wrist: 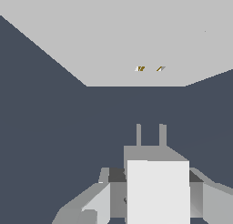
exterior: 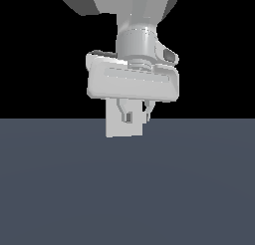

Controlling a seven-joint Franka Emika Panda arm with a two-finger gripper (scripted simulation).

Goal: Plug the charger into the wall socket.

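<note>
In your wrist view, the charger (wrist: 157,191) fills the near foreground as a white block, clamped between the gripper (wrist: 150,191) fingers (wrist: 98,202), whose grey pads press on both of its sides. Two short grey prongs (wrist: 150,134) stick out of its far face, pointing toward the wall socket (wrist: 91,41). That plate stands well apart from the prong tips, with dark floor (wrist: 45,127) between them. You can see its two small yellowish holes (wrist: 149,68) side by side, roughly in line with the prongs.
</note>
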